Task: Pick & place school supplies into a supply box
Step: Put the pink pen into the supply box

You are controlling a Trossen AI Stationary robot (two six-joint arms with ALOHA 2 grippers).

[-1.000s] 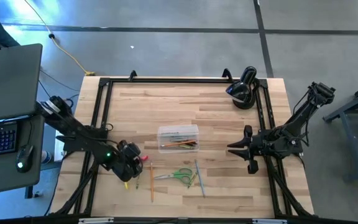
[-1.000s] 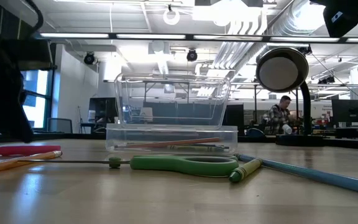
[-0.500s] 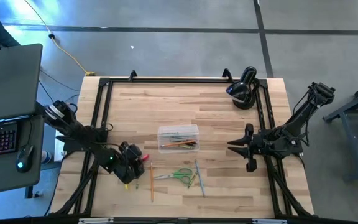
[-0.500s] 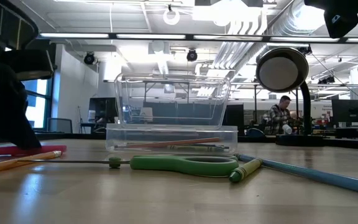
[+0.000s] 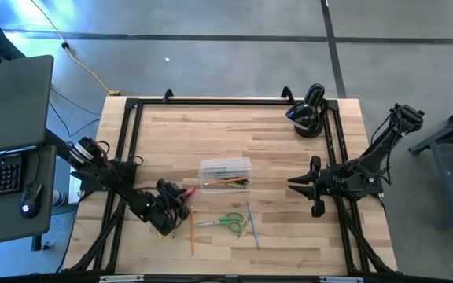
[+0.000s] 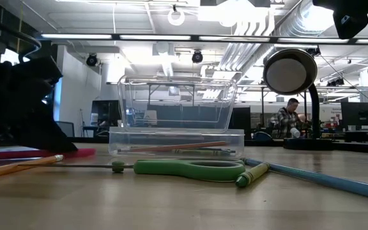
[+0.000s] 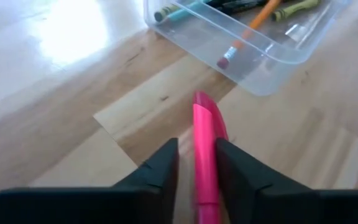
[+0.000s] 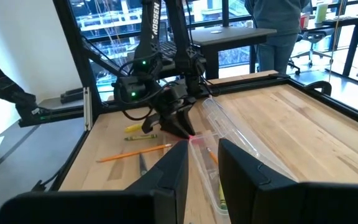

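Pink pen [image 7: 205, 149] now between left hand's closing fingers, hand shifted nearer box [image 5: 226, 174]

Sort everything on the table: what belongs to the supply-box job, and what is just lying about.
Job: supply box; pink pen between the left gripper's fingers; green scissors; orange pencil; blue pencil.

Lying about: black lamp; laptop; right gripper, waiting.

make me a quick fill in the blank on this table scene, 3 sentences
1. The left gripper has its fingers either side of a ____ pen.
2. The scissors on the table have ____ handles.
3. The clear box lies between the two arms, and the right gripper holds ____.

Missing words: pink; green; nothing
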